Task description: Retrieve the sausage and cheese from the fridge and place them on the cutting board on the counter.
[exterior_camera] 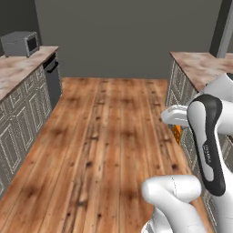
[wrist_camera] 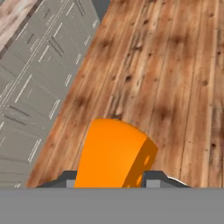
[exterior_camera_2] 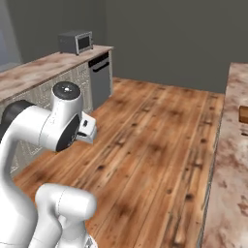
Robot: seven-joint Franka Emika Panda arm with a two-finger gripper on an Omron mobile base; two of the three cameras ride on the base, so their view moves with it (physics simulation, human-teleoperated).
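Tool [wrist_camera: 111,181] was clamped on the cheese [wrist_camera: 114,153], carried above the wood floor [wrist_camera: 175,65]. Cutting board [exterior_camera_2: 243,115], probably that brown slab on the right counter [exterior_camera_2: 230,160], looked bare. Sausage not yet delivered.

Cutting board [exterior_camera_2: 244,115] cut by frame edge

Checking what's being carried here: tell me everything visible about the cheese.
The cheese is a bright orange wedge with a smooth, waxy look, a rounded top edge and small round holes in its darker side face. It sits between the end effector fingers, which press on it from both sides, above the wooden floor beside the cabinets. The left base view shows an orange sliver behind the arm.
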